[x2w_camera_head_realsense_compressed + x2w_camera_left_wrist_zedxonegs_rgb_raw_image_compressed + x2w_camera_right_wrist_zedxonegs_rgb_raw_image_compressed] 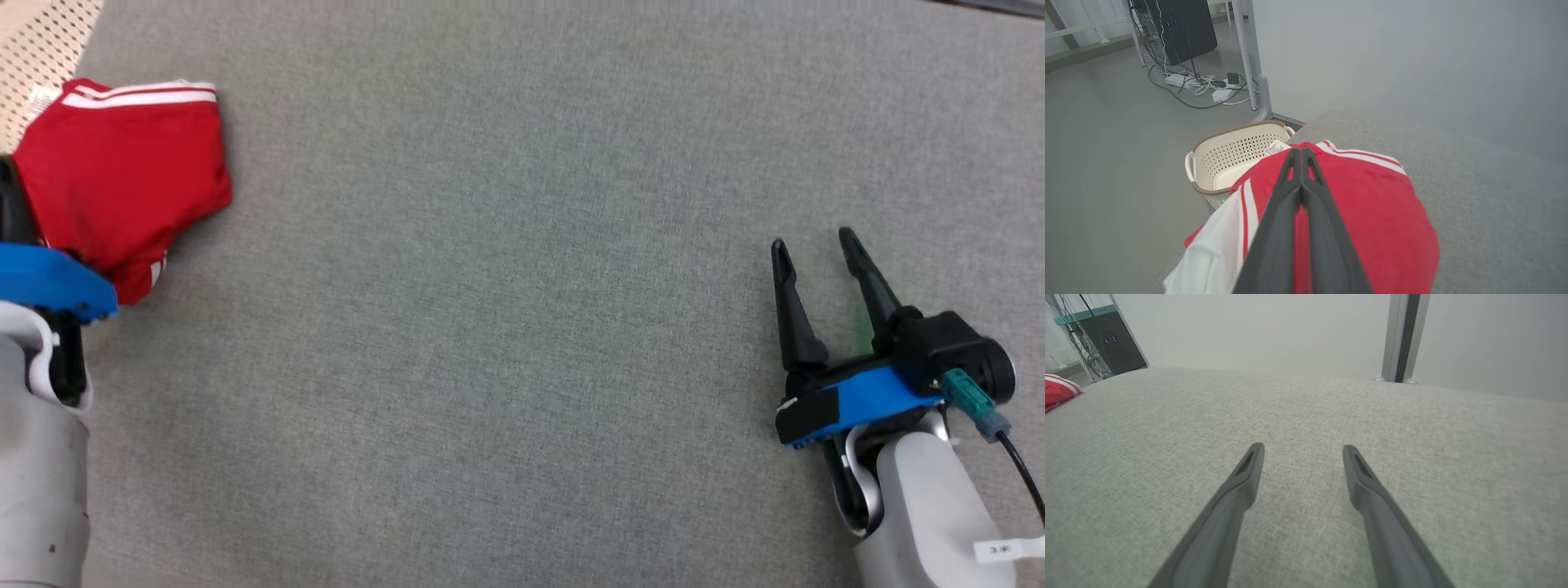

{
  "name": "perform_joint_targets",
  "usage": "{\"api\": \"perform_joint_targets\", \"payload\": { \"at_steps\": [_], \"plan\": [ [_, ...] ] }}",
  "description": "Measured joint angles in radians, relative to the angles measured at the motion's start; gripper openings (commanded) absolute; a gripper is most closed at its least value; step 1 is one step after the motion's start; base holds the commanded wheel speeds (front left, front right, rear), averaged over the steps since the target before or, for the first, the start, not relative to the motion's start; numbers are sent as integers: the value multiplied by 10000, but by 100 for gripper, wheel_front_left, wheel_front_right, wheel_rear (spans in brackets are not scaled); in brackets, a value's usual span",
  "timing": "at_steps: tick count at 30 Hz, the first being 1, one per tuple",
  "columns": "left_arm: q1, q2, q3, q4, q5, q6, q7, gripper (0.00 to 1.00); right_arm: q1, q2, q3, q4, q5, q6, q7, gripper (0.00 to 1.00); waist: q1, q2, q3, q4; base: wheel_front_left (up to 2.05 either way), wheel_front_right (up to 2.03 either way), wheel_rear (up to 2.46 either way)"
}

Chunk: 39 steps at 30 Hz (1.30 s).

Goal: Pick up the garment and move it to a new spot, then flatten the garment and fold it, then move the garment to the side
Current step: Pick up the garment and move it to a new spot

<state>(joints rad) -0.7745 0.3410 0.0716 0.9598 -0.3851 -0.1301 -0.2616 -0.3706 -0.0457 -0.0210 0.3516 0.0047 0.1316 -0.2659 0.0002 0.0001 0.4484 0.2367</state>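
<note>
The red garment [122, 171] with white stripes lies folded at the far left of the grey table [522, 327], by its edge. In the left wrist view the garment [1372, 212] sits under my left gripper [1300, 152], whose fingers are pressed together above it, tips over its far edge. I see no fabric pinched between the tips. In the head view my left gripper [8, 175] is cut off by the frame's left edge beside the garment. My right gripper [812, 239] rests open and empty at the lower right, far from the garment [1057, 392]; its fingers [1249, 469] stand apart over bare cloth.
A cream perforated basket [1229, 134] stands on the floor just past the table's left corner, also at the head view's top left [41, 49]. Cables and a power strip [1208, 87] lie on the floor beyond it. A table leg [1257, 81] rises nearby.
</note>
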Motion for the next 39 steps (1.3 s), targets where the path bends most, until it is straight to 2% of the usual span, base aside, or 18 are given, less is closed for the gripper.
{"api": "perform_joint_targets", "payload": {
  "at_steps": [5, 10, 11, 12, 15, 25, 30, 39],
  "plan": [
    [198, 293, -679, -1429, -370, 0, 0, 0, 262, -19, 117, 240, 405, -8, 17, 100, 0, 0, -556, -41, 0, 0, 0],
    [350, 387, -846, -2673, -671, 0, -13, 0, 485, -21, 121, 257, 725, -8, 19, 100, 0, 0, -1005, -140, 0, 0, 0],
    [468, 337, -905, -2878, -683, 0, -12, 78, 549, -21, 123, 263, 798, -8, 19, 100, -1, 0, -1111, -181, 0, 0, 0],
    [765, 221, -1034, -3331, -560, 0, -12, 100, 654, -25, 123, 267, 961, -8, 19, 100, -1, 0, -1321, -277, 0, 0, 0],
    [1054, 77, -1076, -3712, -314, 0, -12, 100, 776, -25, 157, 270, 1091, -8, 19, 100, -2, 0, -1514, -418, 0, 0, 0],
    [3742, -1547, -1254, -4753, 598, 0, -12, 100, 1487, -31, 203, 316, 1657, -8, 19, 100, -3, 0, -2447, -1537, 0, 0, 0],
    [4879, -1981, -1367, -4832, 899, 0, -12, 100, 1891, -33, 178, 397, 1743, -10, 19, 100, -3, 0, -2857, -2134, 0, 0, 0],
    [6808, -2502, -907, -5262, 1312, 0, -12, 100, 2678, -31, 228, 600, 1829, -8, 19, 100, -4, 0, -3692, -2847, 0, 0, 0]
  ]
}}
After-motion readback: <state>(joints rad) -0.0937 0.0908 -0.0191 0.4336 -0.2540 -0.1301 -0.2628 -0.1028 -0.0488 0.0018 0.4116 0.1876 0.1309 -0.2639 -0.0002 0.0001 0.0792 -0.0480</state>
